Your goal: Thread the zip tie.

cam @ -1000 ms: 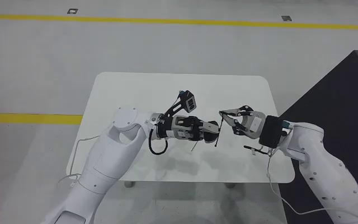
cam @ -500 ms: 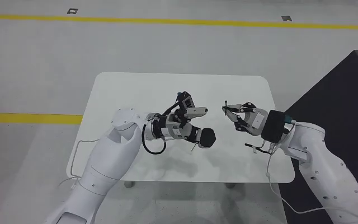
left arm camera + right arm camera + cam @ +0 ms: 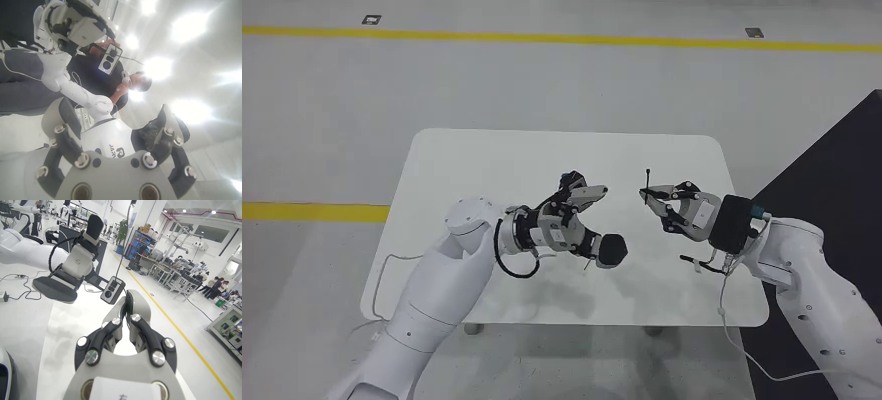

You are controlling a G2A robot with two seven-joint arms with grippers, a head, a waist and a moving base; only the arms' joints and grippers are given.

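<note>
One white table (image 3: 482,165) stands on a grey floor (image 3: 332,110) crossed by two yellow lines (image 3: 542,38). One black zip tie (image 3: 647,183), right of frame centre above the table, is clamped in the right gripper (image 3: 655,203). The left gripper (image 3: 602,221), at centre, has its fingers spread wide.

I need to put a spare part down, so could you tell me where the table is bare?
The table is bare along its far edge and at its left end. The middle is crowded: the open left gripper faces the right gripper pinching the zip tie.
</note>
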